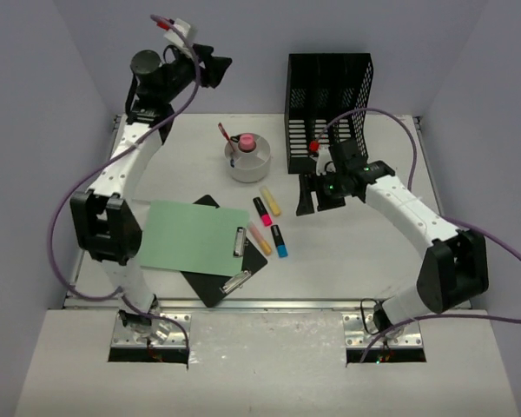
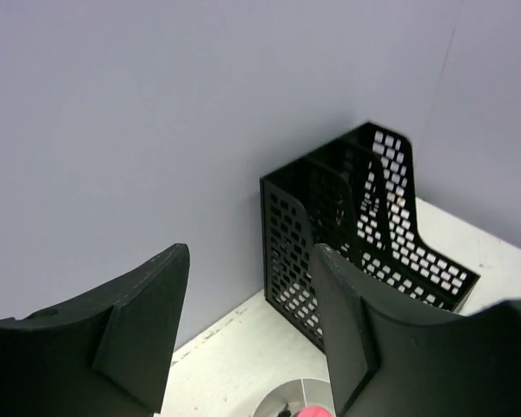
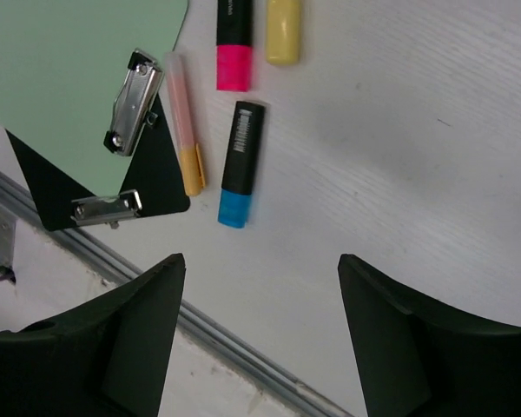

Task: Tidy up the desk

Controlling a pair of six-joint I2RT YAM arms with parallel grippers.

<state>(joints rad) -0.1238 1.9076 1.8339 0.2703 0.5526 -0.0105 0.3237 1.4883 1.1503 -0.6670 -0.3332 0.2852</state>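
Counter (image 1: 365,261): white top with a metal rail along its near edge; it carries everything else and fills the middle of the top view.
Left tool (image 2: 247,291): raised high over the far-left corner, jaws partly apart, nothing between them; it faces the back wall and the rack.
Right tool (image 3: 260,282): low over the counter just in front of the rack, jaws wide, holding nothing; it looks down on the markers.
Rack (image 1: 328,95): black mesh, upright at the far edge, right of centre.
Cup (image 1: 247,158): round, white, just left of the rack, with a pink piece on top and a thin pen leaning out.
Markers: pink (image 1: 261,210) and yellow (image 1: 270,201) side by side; orange (image 1: 260,239) and blue (image 1: 279,241) nearer the rail.
Green board (image 1: 191,236): flat, left of centre, with a silver clip at its right end; the orange marker touches that end.
Black board (image 1: 217,287): partly under the green one, its clip corner near the rail.
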